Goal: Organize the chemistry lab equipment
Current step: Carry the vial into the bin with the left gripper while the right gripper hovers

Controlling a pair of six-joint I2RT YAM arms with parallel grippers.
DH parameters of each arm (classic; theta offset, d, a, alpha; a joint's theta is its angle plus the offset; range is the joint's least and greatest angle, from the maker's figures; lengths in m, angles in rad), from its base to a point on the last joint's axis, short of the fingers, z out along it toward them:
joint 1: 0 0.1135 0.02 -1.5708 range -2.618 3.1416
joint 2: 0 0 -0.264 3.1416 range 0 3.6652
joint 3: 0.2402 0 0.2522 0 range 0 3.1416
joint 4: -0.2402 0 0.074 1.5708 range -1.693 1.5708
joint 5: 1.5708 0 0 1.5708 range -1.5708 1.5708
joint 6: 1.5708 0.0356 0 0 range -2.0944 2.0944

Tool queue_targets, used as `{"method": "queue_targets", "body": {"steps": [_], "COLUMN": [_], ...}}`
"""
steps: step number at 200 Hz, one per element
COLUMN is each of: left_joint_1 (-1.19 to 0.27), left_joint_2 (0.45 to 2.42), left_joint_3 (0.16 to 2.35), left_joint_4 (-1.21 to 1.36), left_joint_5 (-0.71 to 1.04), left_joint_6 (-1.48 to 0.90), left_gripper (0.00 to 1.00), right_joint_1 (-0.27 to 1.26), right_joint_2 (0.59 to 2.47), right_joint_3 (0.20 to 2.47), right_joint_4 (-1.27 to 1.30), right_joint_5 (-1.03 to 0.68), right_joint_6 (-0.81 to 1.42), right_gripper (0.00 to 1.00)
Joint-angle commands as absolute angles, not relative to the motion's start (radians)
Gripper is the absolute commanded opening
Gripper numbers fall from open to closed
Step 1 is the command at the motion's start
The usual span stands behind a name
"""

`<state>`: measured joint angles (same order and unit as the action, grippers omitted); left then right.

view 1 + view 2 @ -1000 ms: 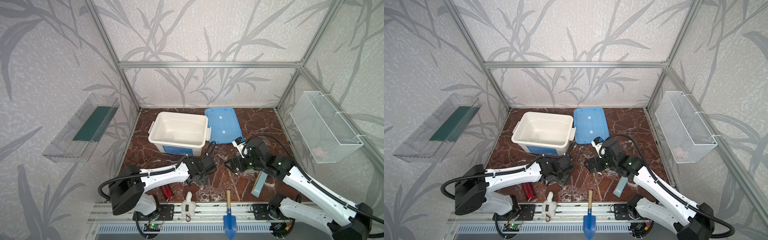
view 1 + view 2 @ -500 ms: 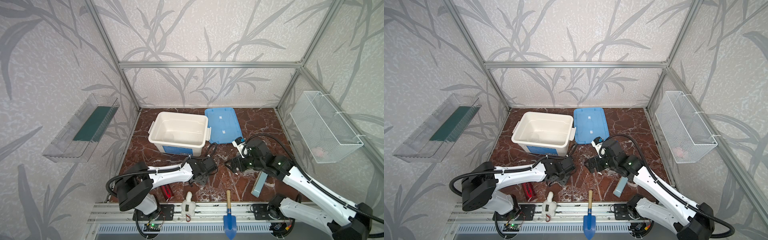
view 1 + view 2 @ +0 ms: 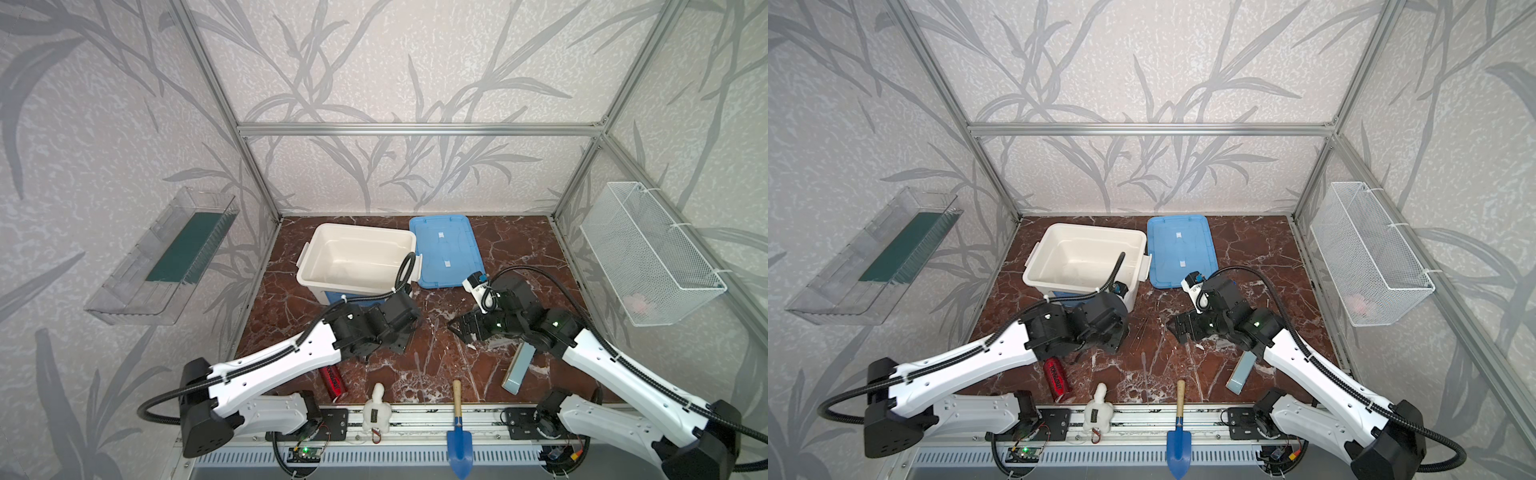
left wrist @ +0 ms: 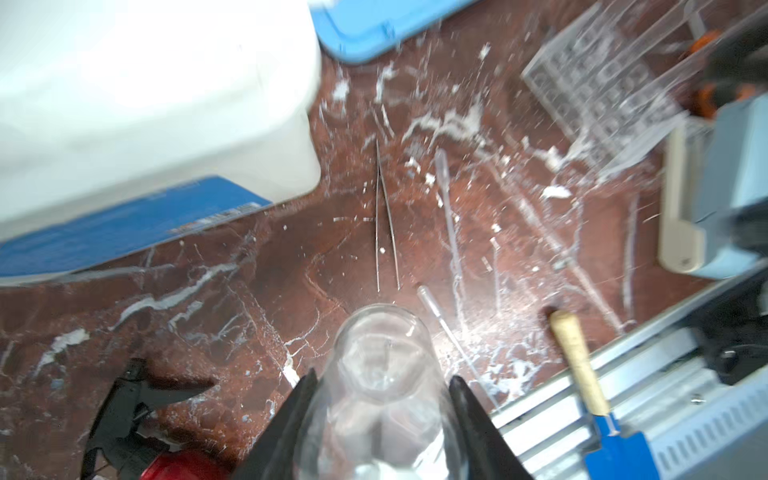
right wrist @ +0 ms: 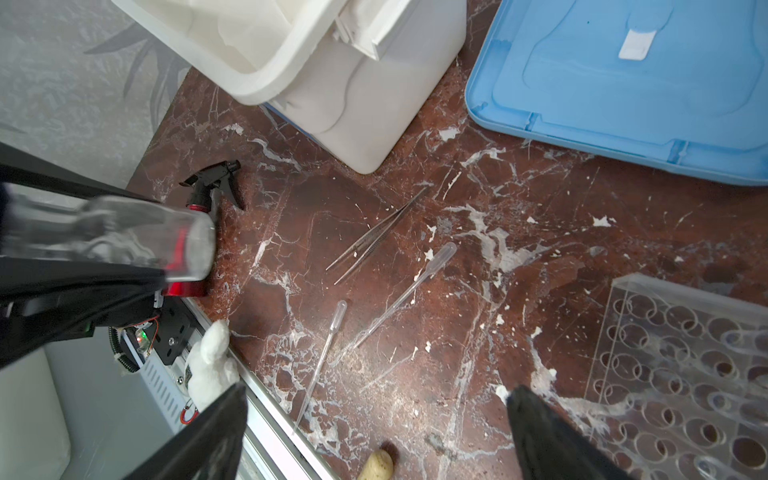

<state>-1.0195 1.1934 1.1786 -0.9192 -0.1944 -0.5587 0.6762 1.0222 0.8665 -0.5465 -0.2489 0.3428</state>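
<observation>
Sorting so far: hardly begun by the look of it; the white bin stands open with nothing I can make out inside, its blue lid lying flat beside it
Left gripper: clamped on the glass bottle, one jaw on each side of its body
Bottle's place: over the middle of the table, in front of the bin's right end, held on its side; it looks clear of the surface, though I cannot be sure
Right gripper: jaws wide apart with nothing between them, hanging over bare table between the droppers and the rack
Left to do: the tweezers, two droppers and the clear rack all lie loose on the table; each wants a home, most likely the bin
Not lab gear: the red spray bottle, the trowel and the soft toy along the front edge
Top views: give the whole layout from bin to arms, but the left arm's wrist hides the bottle and the right arm covers the rack
Left wrist view: the only one looking straight down the grip, though blurred
Right wrist view: sharpest on the small items; shows the bottle from the side and the rack's holes, which look empty as far as clear plastic allows
</observation>
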Motion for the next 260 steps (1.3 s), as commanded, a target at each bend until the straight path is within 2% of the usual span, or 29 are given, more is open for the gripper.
{"method": "queue_targets", "body": {"steps": [1,54,102,191,216,260], "left_joint_1": [-0.951,-0.568,-0.366,-0.261,-0.252,-0.212], "left_joint_2": [1.192,1.378,1.6,1.938,1.962,1.971], "left_joint_3": [1.323,1.56,1.63,1.764,1.741,1.663], "left_joint_4": [-1.086,-1.104,-1.008,-0.885,-0.839,-0.729], "left_joint_5": [-0.253,-0.161,-0.109,-0.089,-0.121,-0.067], "left_joint_6": [-0.509,-0.316,-0.279,-0.231,-0.232,-0.251], "left_gripper": [0.26,0.24,0.21,0.22,0.22,0.22], "right_joint_1": [0.681,0.739,0.739,0.738,0.739,0.739], "right_joint_2": [1.063,1.264,1.45,1.763,1.819,1.896], "right_joint_3": [0.968,1.199,1.374,1.635,1.68,1.712], "right_joint_4": [-0.481,-0.407,-0.371,-0.356,-0.371,-0.383], "right_joint_5": [-0.277,-0.231,-0.211,-0.24,-0.236,-0.245], "right_joint_6": [0.344,0.346,0.355,0.345,0.332,0.324], "right_gripper": [0.95,0.95,0.95,0.95,0.95,0.93]}}
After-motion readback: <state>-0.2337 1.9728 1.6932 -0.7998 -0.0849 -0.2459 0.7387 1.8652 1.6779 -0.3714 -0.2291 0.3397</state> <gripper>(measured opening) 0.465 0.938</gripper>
